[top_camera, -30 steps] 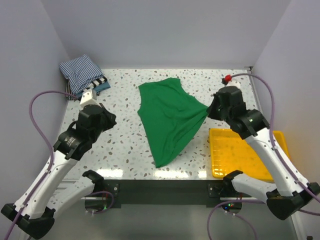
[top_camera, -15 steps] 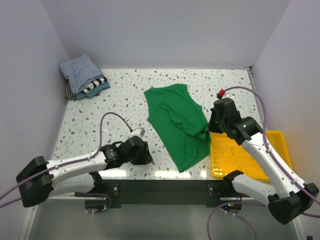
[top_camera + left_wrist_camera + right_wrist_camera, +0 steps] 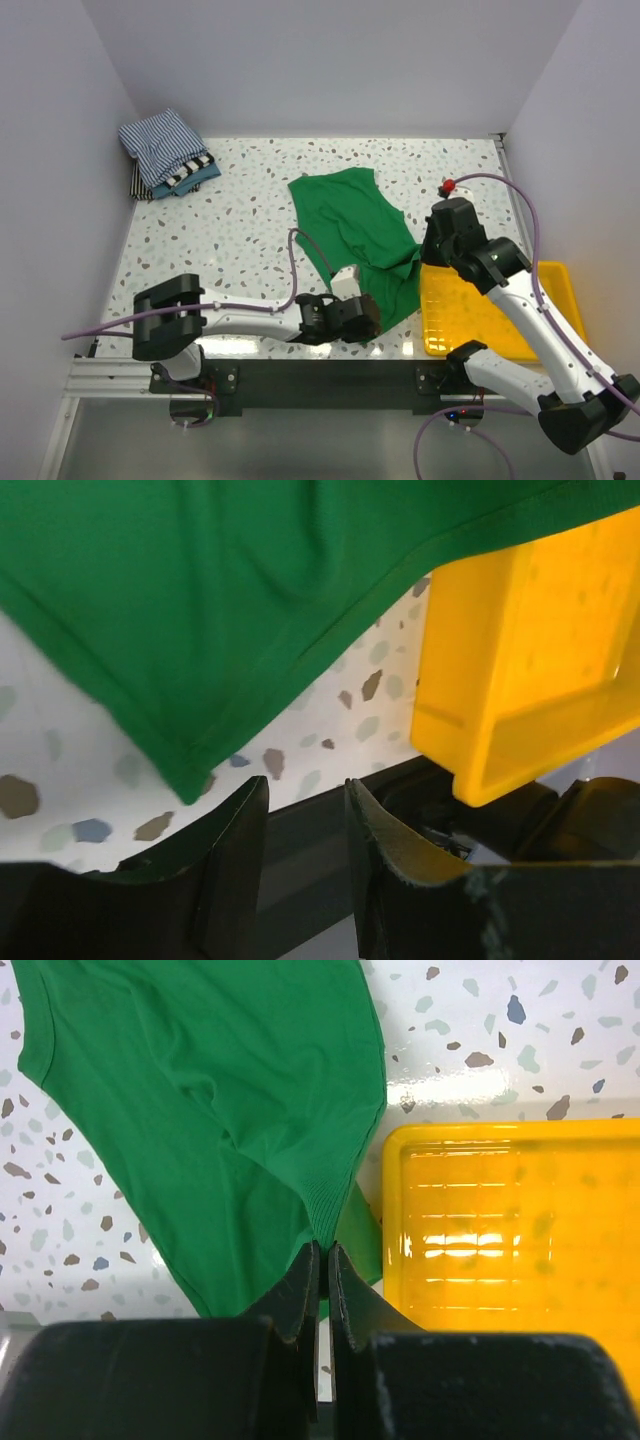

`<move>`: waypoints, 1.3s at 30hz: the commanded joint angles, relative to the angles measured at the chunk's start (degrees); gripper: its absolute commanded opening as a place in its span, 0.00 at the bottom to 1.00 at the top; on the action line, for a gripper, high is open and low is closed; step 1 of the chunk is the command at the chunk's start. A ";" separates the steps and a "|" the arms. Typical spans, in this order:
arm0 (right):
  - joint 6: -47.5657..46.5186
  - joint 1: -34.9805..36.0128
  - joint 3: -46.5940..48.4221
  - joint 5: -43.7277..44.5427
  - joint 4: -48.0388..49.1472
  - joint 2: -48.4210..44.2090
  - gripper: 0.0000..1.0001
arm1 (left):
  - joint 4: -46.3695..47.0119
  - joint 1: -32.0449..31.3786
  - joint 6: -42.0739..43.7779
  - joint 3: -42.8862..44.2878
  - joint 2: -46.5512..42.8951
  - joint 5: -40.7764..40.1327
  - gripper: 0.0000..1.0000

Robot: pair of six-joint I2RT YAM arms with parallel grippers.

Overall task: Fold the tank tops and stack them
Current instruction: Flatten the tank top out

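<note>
The green tank top (image 3: 352, 232) lies spread on the table's middle, its lower corner near the front edge. My right gripper (image 3: 424, 252) is shut on its right edge beside the yellow tray; in the right wrist view the cloth (image 3: 200, 1090) is pinched between the fingers (image 3: 322, 1250). My left gripper (image 3: 365, 322) lies low at the front edge by the top's lower corner (image 3: 190, 780), open and empty (image 3: 305, 800). The blue-and-white striped top (image 3: 160, 140) sits folded on a pile at the back left, over a black-and-white striped one (image 3: 185, 172).
The yellow plastic tray (image 3: 490, 310) stands at the front right, partly under the right arm; it also shows in both wrist views (image 3: 540, 640) (image 3: 510, 1220). Grey walls close the table on three sides. The table's dark front edge (image 3: 300, 830) lies below the left fingers.
My left arm has swept from the back left down along the front edge to the green top's lower corner. My right gripper dragged the top's right edge down toward the tray.
</note>
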 commanded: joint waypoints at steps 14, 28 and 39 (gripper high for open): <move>-1.22 -0.13 -1.21 1.31 1.08 -2.70 0.00 | -15.09 -0.25 -8.91 8.57 6.59 -7.54 0.49; -0.95 -0.13 -2.09 1.04 1.87 -2.44 0.00 | -13.34 1.68 -7.95 8.22 10.64 -4.55 0.38; -3.59 -0.13 8.44 2.09 -1.72 -0.68 0.00 | -14.90 12.05 4.00 0.47 -16.40 -10.58 0.00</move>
